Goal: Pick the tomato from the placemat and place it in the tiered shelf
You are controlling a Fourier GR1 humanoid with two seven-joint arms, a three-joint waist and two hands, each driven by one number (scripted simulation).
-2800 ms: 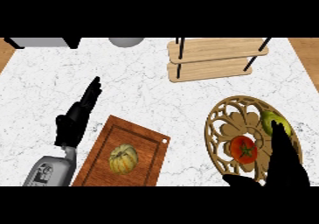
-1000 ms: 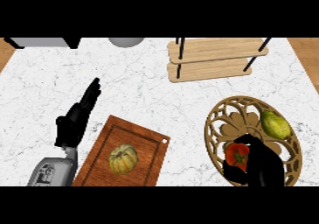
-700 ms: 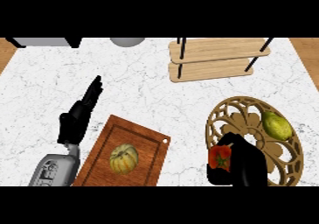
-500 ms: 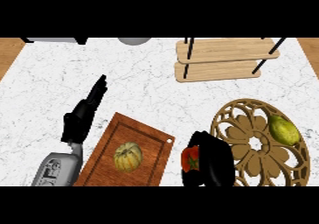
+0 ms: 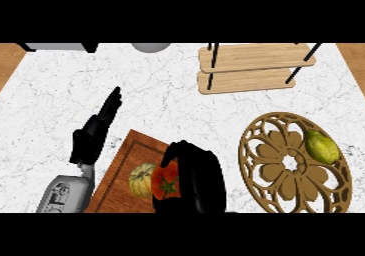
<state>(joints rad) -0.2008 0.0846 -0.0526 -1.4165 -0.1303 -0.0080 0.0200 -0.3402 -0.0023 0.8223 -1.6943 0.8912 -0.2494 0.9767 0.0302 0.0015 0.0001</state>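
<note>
Right hand is curled round the tomato, fingers wrapped over its top and right side so only the red left face shows. It sits low in the view, over the right edge of the brown board, and the tomato is just beside a small pale squash lying on that board. Looks like the tomato is lifted off the surface, but from this steep angle I can't really be sure. To the right, on the white marble tabletop, is the round carved wooden placemat with a green fruit on its right part. Further back stands the tiered shelf, well apart from the hand. Left hand rests at the left of the board, fingers straight.
</note>
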